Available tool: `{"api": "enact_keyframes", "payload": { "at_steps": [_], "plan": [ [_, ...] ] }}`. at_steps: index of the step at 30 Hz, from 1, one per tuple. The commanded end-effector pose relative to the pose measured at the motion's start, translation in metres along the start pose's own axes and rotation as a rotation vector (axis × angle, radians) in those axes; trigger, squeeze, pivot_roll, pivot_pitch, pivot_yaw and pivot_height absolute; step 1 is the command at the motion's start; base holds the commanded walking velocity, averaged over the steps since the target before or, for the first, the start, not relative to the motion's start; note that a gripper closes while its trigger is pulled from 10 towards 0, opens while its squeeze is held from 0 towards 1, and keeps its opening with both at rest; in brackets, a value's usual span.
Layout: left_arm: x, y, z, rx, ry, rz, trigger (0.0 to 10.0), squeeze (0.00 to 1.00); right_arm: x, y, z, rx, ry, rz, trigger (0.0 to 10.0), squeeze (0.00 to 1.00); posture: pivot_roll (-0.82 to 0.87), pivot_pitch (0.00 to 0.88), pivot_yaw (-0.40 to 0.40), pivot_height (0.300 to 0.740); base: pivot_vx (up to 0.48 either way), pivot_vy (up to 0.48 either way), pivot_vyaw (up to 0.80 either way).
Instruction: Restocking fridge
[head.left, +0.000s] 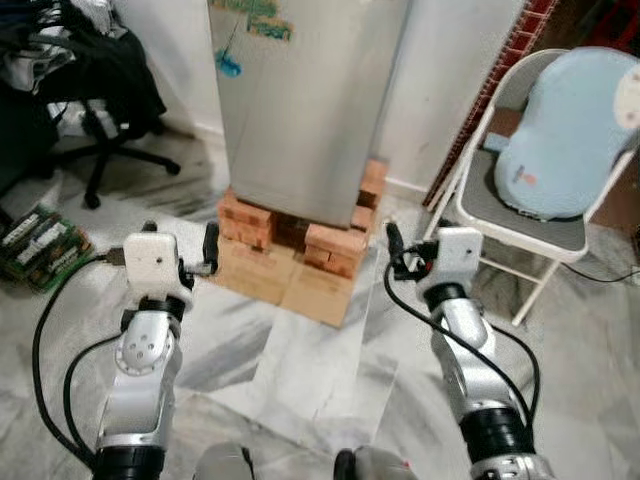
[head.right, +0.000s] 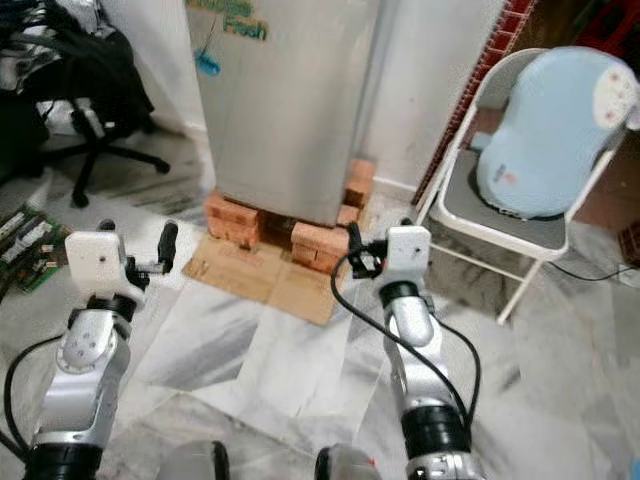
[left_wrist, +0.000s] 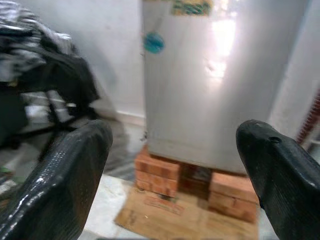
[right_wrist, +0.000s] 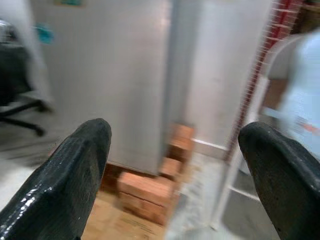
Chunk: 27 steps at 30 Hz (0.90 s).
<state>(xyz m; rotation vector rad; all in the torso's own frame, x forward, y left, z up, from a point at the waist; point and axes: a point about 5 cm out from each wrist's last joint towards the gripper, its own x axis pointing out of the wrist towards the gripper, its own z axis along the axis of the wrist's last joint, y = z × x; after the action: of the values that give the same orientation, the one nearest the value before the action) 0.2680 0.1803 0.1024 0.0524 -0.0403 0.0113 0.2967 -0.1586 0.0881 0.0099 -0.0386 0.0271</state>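
The fridge (head.left: 300, 110) is seen straight ahead, a tall silver box with its door closed, propped up on stacks of bricks (head.left: 335, 248) with flattened cardboard (head.left: 285, 280) laid on the marble floor (head.left: 300, 370) in front. Both arms are raised toward it. The left end effector (head.left: 208, 250) is held out in front of the fridge's lower left corner, well short of it, and its fingers (left_wrist: 65, 175) are spread wide apart with nothing between them. The right end effector (head.left: 393, 245) is held near the lower right corner, also apart from the fridge, fingers (right_wrist: 75, 175) likewise wide open and empty. A sticker (head.left: 229, 66) and some lettering can be made out on the door, though it's too blurry to read properly. Off to the right a white folding chair (head.left: 520, 215) is parked with a pale blue cushion (head.left: 570, 130) on its seat. To the left, a black office chair (head.left: 100, 100) piled with dark clothes is visible.
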Motion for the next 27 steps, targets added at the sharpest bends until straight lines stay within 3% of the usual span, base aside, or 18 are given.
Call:
{"api": "enact_keyframes", "payload": {
  "at_steps": [1, 10, 17, 27],
  "plan": [
    [-0.003, 0.001, -0.005, 0.002, 0.026, -0.012, 10.0, 0.00, 0.000, 0.000, 0.003, 0.009, -0.022, -0.015, 10.0, 0.00, 0.04, 0.094, -0.063, 0.740, 0.000, 0.480, -0.80],
    [-0.014, 0.010, -0.016, 0.023, 0.067, 0.005, 10.0, 0.00, 0.008, 0.013, 0.001, 0.028, -0.004, 0.032, 10.0, 0.00, 0.08, 0.110, -0.102, 0.740, 0.000, 0.480, -0.80],
    [-0.020, 0.016, -0.020, 0.010, 0.085, 0.003, 10.0, 0.00, 0.010, 0.008, 0.003, 0.023, -0.014, -0.003, 10.0, 0.00, 0.08, 0.116, -0.092, 0.740, 0.000, 0.480, -0.80],
    [-0.014, 0.017, -0.022, 0.008, 0.091, -0.006, 10.0, 0.00, 0.011, 0.004, 0.004, 0.008, -0.012, -0.013, 10.0, 0.00, 0.06, 0.137, -0.099, 0.740, 0.000, 0.480, -0.80]
  ]
}}
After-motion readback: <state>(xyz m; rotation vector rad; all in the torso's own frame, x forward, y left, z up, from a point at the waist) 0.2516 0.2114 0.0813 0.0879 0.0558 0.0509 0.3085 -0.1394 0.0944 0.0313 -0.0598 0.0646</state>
